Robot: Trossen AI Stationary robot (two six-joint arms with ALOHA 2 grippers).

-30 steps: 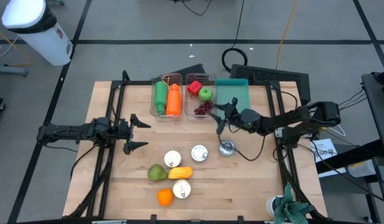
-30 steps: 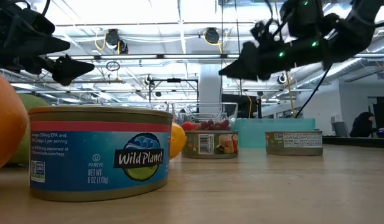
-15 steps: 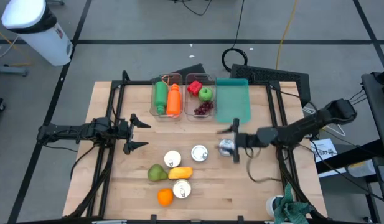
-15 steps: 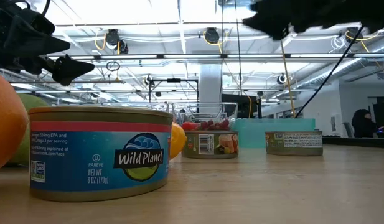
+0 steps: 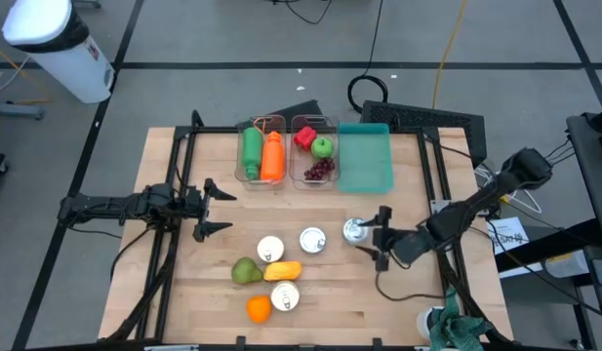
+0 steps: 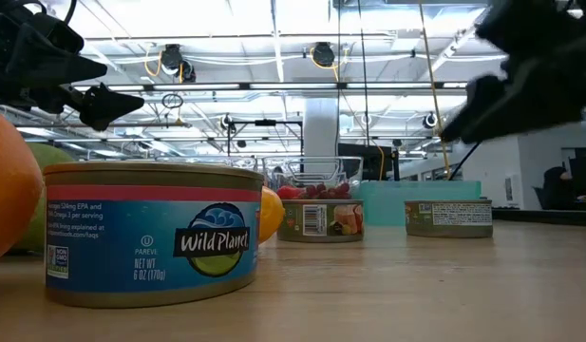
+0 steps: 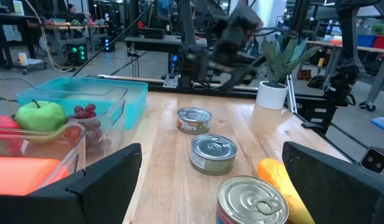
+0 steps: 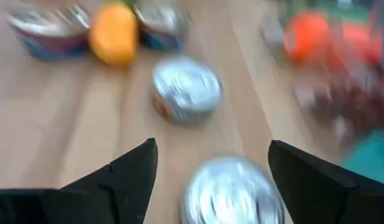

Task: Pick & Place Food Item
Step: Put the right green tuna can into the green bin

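**Right Pincer Positioned at Silver Can**

The round silver-topped metal can (image 5: 354, 231) stands upright on the light wooden counter (image 5: 398, 302), right of centre and in front of the teal rectangular plastic tray (image 5: 365, 159). The right pincer (image 5: 381, 238) sits just beside this can on its right side, fingers spread, with the can lying ahead of the finger gap in the right wrist view (image 8: 229, 190). No contact between fingers and can is visible.

A second silver-topped can (image 5: 312, 240) stands to the left of the first, and a third can with a pale lid (image 5: 270, 249) stands further left. Near the front edge lie a green pear (image 5: 246, 271), a yellow-orange oblong fruit (image 5: 283, 270), a blue-labelled can (image 5: 285, 295) and an orange (image 5: 258, 309).

Two clear plastic bins at the rear hold a green bottle (image 5: 252, 148), an orange bottle (image 5: 272, 156), a green apple (image 5: 322, 147) and red grapes (image 5: 318, 170).

The left pincer (image 5: 211, 208) hangs over the left side of the counter, fingers spread wide, holding nothing.
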